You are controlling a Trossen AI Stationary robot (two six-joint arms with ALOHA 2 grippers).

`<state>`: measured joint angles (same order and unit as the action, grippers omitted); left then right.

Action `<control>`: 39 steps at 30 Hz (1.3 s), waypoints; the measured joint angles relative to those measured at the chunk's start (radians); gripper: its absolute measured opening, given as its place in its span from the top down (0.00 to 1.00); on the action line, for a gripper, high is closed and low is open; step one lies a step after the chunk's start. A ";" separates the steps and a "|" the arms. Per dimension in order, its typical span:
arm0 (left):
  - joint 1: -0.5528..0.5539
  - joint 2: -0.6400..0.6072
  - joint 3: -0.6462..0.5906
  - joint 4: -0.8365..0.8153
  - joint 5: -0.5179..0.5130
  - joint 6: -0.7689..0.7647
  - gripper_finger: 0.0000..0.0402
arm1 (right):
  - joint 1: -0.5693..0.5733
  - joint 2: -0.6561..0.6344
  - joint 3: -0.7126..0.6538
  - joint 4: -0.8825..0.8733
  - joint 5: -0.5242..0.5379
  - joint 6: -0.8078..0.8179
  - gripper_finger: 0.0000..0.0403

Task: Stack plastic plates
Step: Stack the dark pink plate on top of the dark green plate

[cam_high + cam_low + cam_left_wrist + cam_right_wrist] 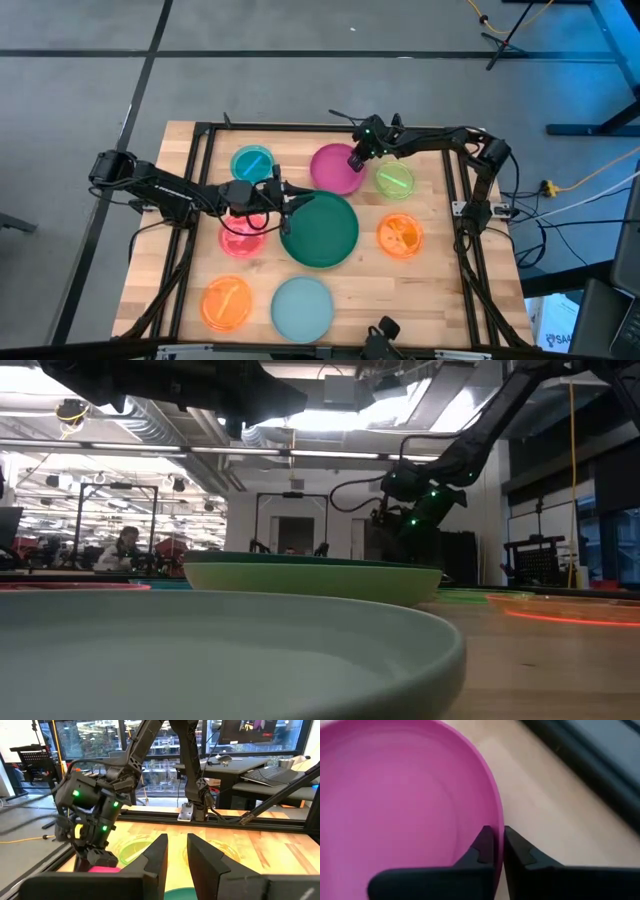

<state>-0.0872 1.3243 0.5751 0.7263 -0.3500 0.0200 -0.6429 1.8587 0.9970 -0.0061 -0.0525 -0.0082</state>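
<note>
My right gripper is shut on the right rim of the magenta plate at the table's far middle. My left gripper is open and empty, above the left rim of the large dark green plate. In the low view that plate sits nested in a mint green plate. The cyan plate, lime plate, red-pink plate, two orange plates and pale blue plate lie flat on the table. My right gripper holds the magenta plate's rim on its right side, one finger inside the plate and one outside. The fingers come from above, pointing down. The plate is not lifted off the table.
The black frame rails run along the table's far and side edges. The lime plate lies just right of my right gripper. Bare wood shows at the near right corner.
</note>
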 joint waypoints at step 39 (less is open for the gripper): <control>0.000 0.000 0.000 0.000 0.000 -0.007 0.84 | 0.229 -0.248 0.000 0.003 -0.323 0.026 1.00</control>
<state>-0.0872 1.3247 0.5751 0.7265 -0.3500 0.0130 -0.4143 1.6104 0.9970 -0.0036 -0.3752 0.0178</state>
